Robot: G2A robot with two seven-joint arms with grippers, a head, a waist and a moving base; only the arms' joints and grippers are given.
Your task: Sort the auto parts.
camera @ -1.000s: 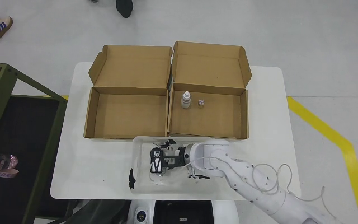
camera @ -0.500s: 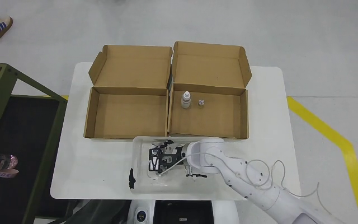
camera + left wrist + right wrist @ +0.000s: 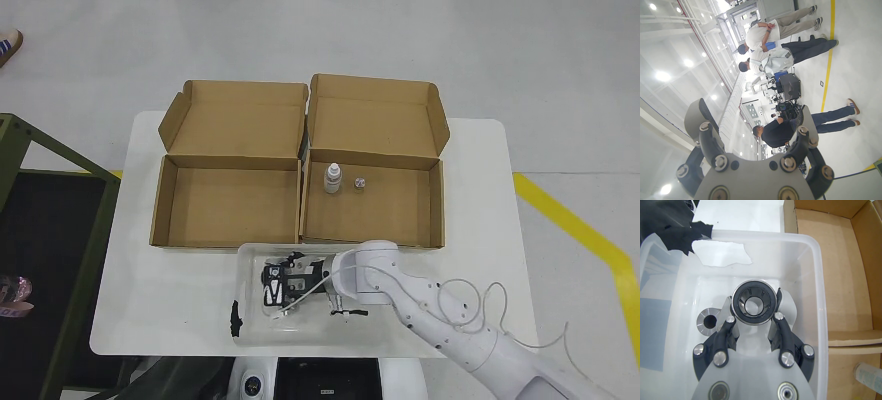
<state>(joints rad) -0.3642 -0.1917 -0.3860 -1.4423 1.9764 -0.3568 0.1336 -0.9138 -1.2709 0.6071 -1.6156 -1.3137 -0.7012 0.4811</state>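
- The left gripper [image 3: 752, 111] points up at the room, fingers spread wide.
- The right gripper [image 3: 754, 298] has slid toward 9 o'clock in the clear bin [image 3: 240, 290]. It pinches the black ring [image 3: 740, 313].
- I think the ring can go up to the brown boxes [image 3: 230, 205] at 12 o'clock next.

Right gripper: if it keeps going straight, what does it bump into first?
Probably the 9 o'clock wall of the clear bin. The right gripper holds the bearing and points down into it. Depth is hard to judge.
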